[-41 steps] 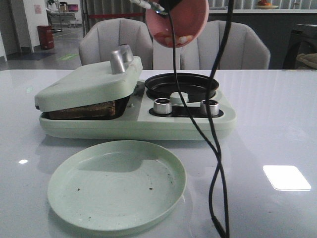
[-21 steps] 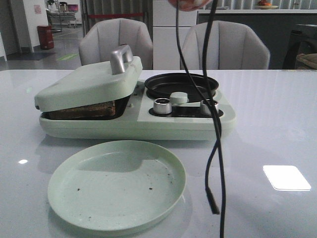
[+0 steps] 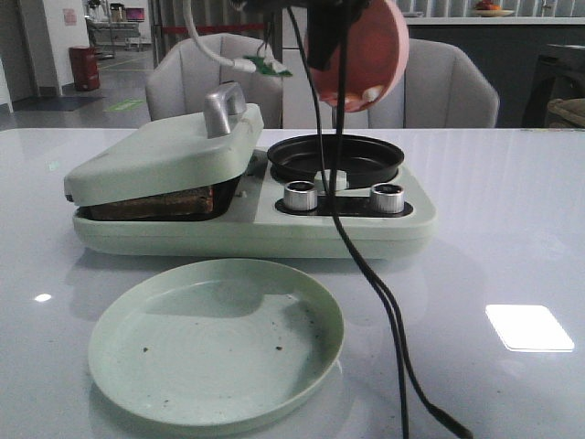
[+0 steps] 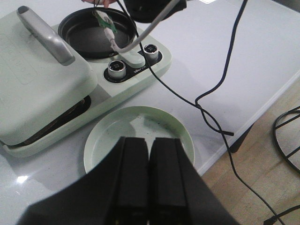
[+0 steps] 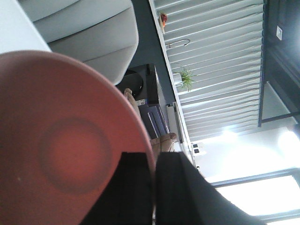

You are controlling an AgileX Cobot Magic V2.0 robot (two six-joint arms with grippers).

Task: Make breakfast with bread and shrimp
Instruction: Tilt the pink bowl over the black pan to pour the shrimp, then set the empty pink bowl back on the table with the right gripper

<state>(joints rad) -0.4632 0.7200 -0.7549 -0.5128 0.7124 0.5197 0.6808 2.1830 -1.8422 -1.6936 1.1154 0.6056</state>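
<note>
Front view gives us the pale green breakfast maker (image 3: pixel 247 219) on the glossy white table (image 3: pixel 512 229), its hinged lid with the silver handle (image 3: pixel 222 108) resting tilted on a toasted slice of dark-crusted bread (image 3: pixel 154 203) in the left compartment. To the right sits the round black frying pan (image 3: pixel 335 157), with two silver knobs (image 3: pixel 300 195) in front. Above the pan we see the pink round bowl (image 3: pixel 367 57) tipped steeply, a small whitish shrimp piece (image 3: pixel 369 93) near its lower rim. In the right wrist view the right gripper (image 5: pixel 154 187) is clamped on that bowl's rim. In the left wrist view the left gripper (image 4: pixel 149 173) has its fingers slightly apart above the empty pale green round plate (image 3: pixel 216 340), which lies in front of the appliance. Black cables (image 3: pixel 366 274) hang down across the scene; whether more shrimp lie in the pan we cannot tell
</note>
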